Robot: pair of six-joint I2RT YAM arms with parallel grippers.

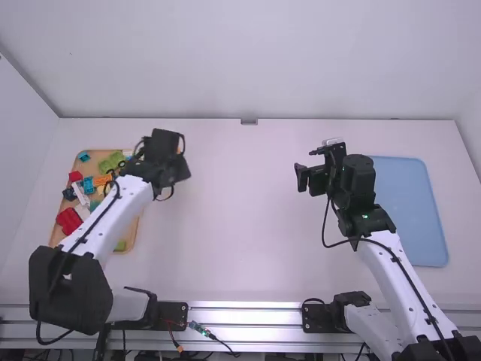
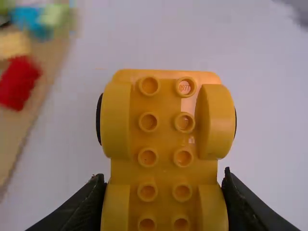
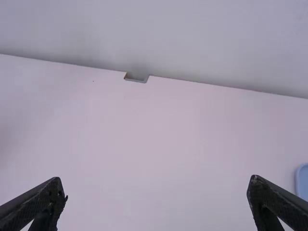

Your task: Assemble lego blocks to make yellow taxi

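Note:
My left gripper (image 1: 171, 171) hangs over the table just right of the wooden block tray. In the left wrist view my left gripper (image 2: 164, 192) is shut on a yellow-orange wheeled car base (image 2: 166, 139), which has two rows of studs and rounded fenders, with dark wheels at its sides. On the right half of the table, left of the blue tray, my right gripper (image 1: 302, 177) is held above the surface. The right wrist view gives my right gripper (image 3: 156, 199) with fingers wide apart and nothing between them.
The wooden tray (image 1: 129, 239) at the left holds several red, blue, green, orange and white blocks. A flat blue tray (image 1: 413, 207) lies at the right beside the right arm. A wall stands along the back edge of the white table (image 1: 240, 226).

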